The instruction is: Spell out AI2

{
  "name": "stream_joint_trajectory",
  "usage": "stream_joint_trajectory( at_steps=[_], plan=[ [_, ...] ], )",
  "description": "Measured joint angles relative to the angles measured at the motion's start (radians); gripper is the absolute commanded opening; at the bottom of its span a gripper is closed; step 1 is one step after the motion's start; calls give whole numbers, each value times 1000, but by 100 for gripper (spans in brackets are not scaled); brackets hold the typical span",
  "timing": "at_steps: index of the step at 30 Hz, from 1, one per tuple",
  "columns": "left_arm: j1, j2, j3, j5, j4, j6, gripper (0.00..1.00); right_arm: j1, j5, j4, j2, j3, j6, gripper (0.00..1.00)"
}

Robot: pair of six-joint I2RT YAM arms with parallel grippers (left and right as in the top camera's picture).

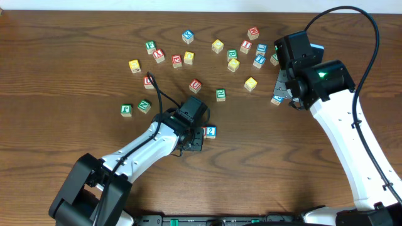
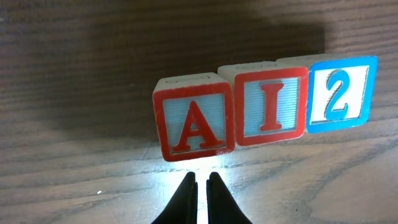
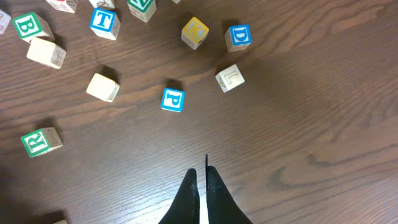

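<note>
The left gripper [image 2: 200, 185] is closed, its tips pressed together with nothing between them. Just past the tips sits the A cube [image 2: 194, 121], with a thin strip of lit table [image 2: 74, 62] between them. To its right, touching in turn, are the I cube [image 2: 270, 106] and the 2 cube [image 2: 339, 93]. The row's long axis runs across the fingers, rising slightly to the right. All three printed faces stand upright toward the wrist camera and read A, I, 2. The A cube sits a little forward of the other two.

From overhead only the 2 cube [image 1: 211, 131] and an edge of the I cube show, just right of the left gripper [image 1: 195, 137]. The wrist hides the A cube and part of the I cube.

The right gripper [image 3: 200, 176] is well apart from the row, also closed and empty. A P cube [image 3: 173, 99] and an L cube [image 3: 229, 77] lie ahead of it. Cubes at the frame's top and left edges are cut off.
</note>
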Motion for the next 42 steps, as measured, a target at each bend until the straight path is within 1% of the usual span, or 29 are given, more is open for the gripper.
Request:
stream_joint_trajectory(
  at_steps=[42],
  plan=[
    [0, 0, 0, -23, 34, 8, 8, 0, 0, 0, 0, 0, 0, 1]
  ],
)
